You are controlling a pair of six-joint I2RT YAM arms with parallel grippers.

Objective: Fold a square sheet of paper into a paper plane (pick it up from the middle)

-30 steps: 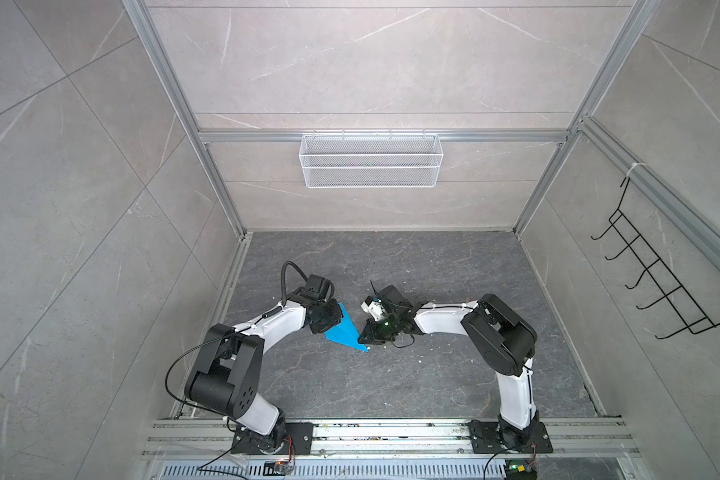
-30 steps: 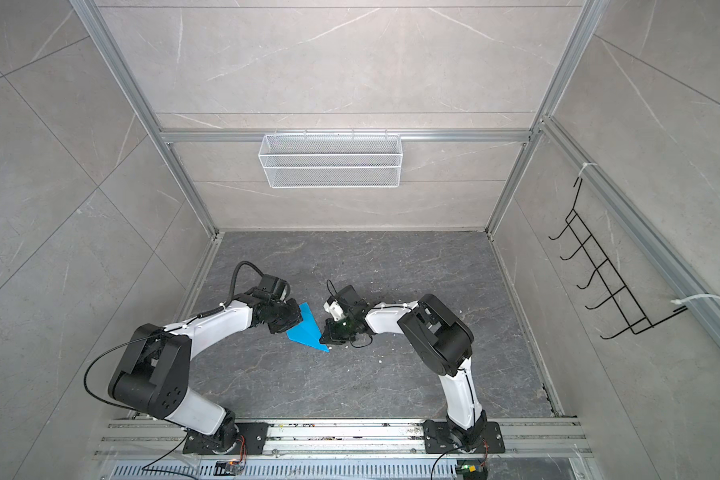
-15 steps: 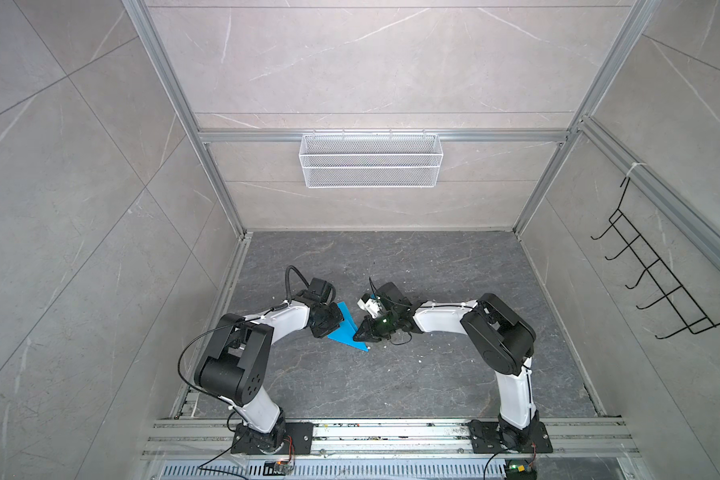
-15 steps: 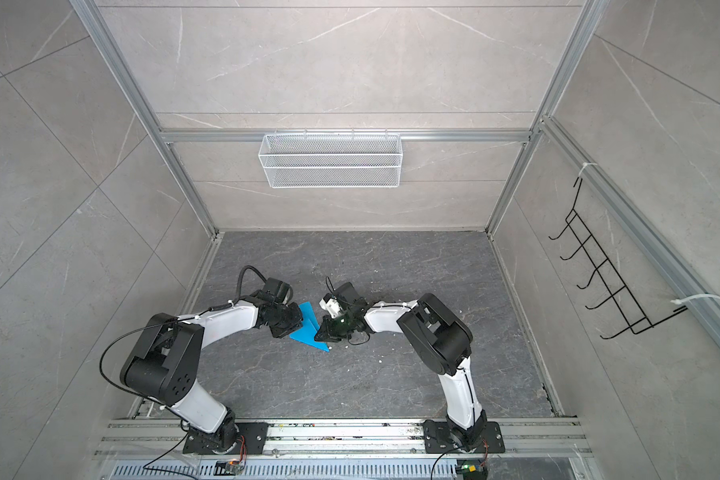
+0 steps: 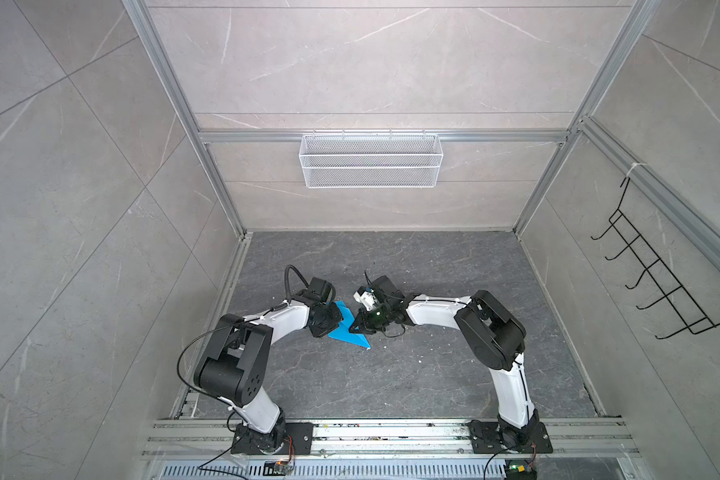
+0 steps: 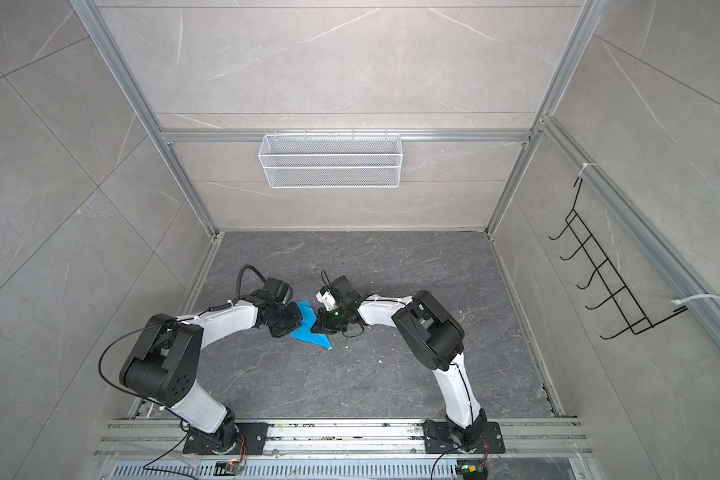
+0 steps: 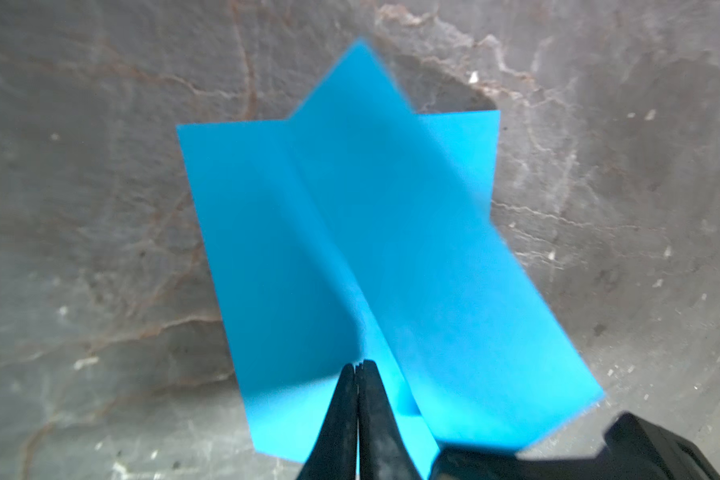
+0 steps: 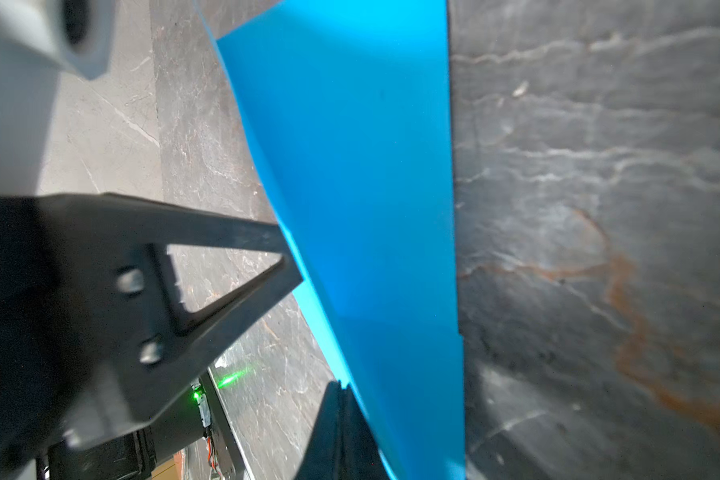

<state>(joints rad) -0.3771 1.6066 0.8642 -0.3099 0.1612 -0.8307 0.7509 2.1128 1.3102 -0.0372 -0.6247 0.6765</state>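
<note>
The square sheet of paper (image 5: 347, 337) (image 6: 308, 333) is bright blue and partly folded. It lies on the dark floor between my two grippers. In the left wrist view the paper (image 7: 350, 228) shows a crease, and one flap stands up beside it. My left gripper (image 7: 357, 365) (image 5: 338, 326) is shut, with its tips on the paper at the foot of that crease; no paper shows between the fingers. My right gripper (image 8: 341, 388) (image 5: 351, 331) is shut too, and its tips lie against the edge of the raised flap (image 8: 371, 208). The paper plane is not formed.
A white wire basket (image 5: 371, 160) hangs on the back wall. A black hook rack (image 5: 661, 282) sits on the right wall. Aluminium rails (image 5: 391, 432) carry both arm bases at the front edge. Small white crumbs (image 5: 385, 347) dot the floor near the paper.
My left gripper has closed and now sits on the paper. Its arm has swung so the elbow is slightly nearer the back and centre. The paper and right gripper have shifted slightly toward the back.
</note>
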